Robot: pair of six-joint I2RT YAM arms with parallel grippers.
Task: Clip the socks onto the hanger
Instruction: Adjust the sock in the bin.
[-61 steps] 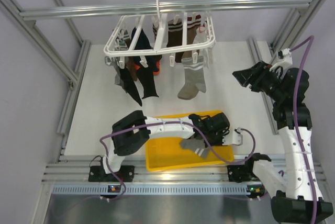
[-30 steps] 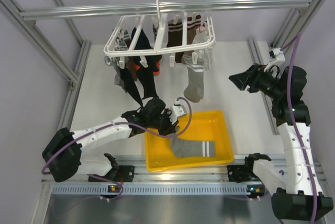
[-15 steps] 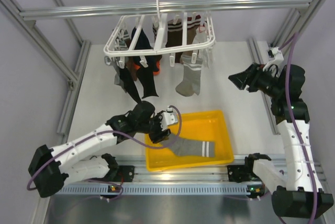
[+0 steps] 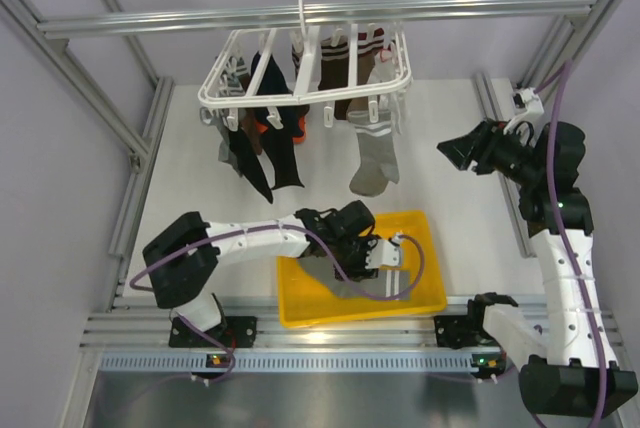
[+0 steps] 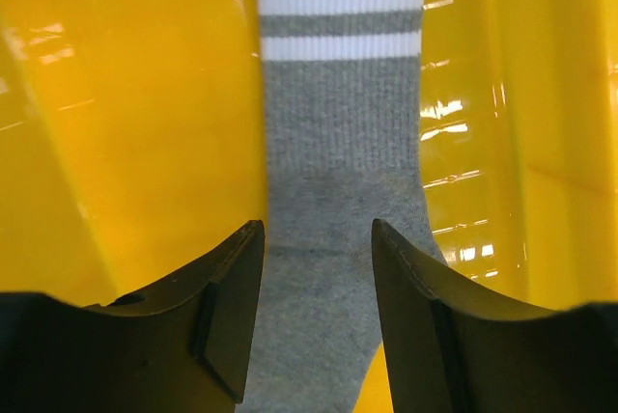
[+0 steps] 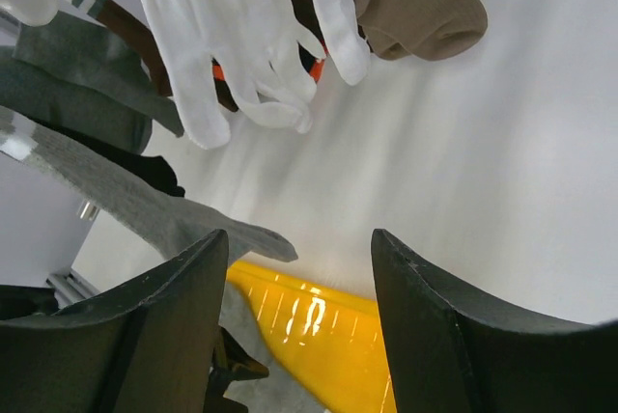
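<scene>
A grey striped sock (image 5: 343, 191) lies flat in the yellow tray (image 5: 145, 95), right between the open fingers of the left hand (image 5: 315, 239), apparently lined up for a pinch. Its mate (image 4: 375, 163) hangs from the hanger (image 4: 215, 100) ahead of the open, empty right hand (image 6: 299, 239), likely waiting to assist.

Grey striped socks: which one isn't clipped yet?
The grey sock lying flat in the yellow tray, under the open left gripper. Its mate hangs from a clip near the hanger's right end.

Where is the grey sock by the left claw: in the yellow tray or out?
In: the grey sock lies flat in the yellow tray, under the open left claw.
</scene>
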